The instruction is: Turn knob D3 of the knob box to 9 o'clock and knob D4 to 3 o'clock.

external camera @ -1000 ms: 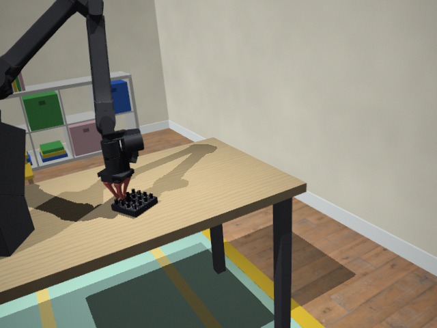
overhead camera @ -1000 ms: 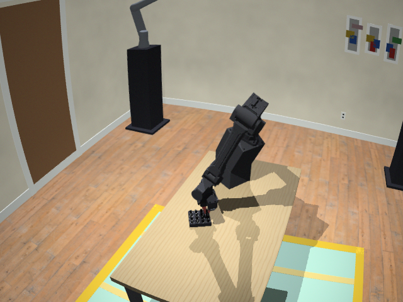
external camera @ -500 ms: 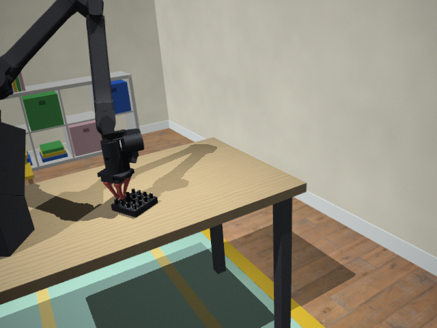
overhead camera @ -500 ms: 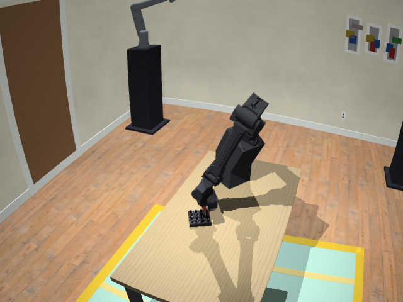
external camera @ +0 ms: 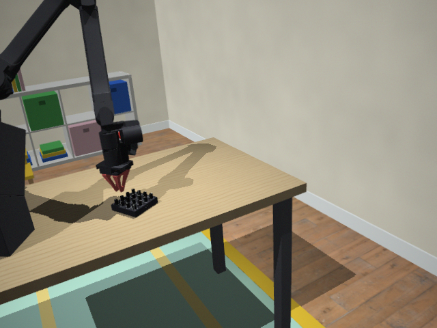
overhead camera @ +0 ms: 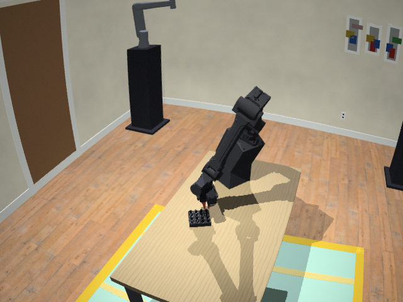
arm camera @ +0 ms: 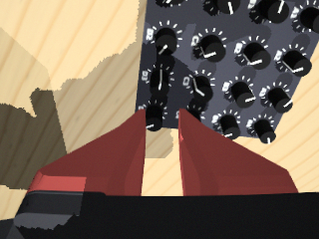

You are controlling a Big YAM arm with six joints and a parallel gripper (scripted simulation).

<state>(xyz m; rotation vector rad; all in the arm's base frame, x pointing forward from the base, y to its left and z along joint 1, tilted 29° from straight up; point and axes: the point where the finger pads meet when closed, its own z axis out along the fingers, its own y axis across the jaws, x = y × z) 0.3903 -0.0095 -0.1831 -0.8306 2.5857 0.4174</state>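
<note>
The black knob box (overhead camera: pixel 199 218) (external camera: pixel 136 203) (arm camera: pixel 226 60) stands on its feet on the wooden table (overhead camera: pixel 195 260) (external camera: pixel 218 183), with its four rows of black knobs facing up. My gripper (overhead camera: pixel 204 205) (external camera: pixel 119 187) (arm camera: pixel 161 119) has red fingers and hangs just above the box's edge nearest the arm base. The fingers are a little apart and touch nothing. In the wrist view a corner knob (arm camera: pixel 155 116) shows in the gap below the fingertips; its white line points down to the left. The knob beside it (arm camera: pixel 198 87) lies half behind the right finger.
The arm's dark base (overhead camera: pixel 240 162) (external camera: pixel 10 197) stands on the table behind the box. The table's edges are far from the box on all sides but one. A shelf with coloured bins (external camera: pixel 70 116) and a black pedestal (overhead camera: pixel 145 87) stand on the floor away from the table.
</note>
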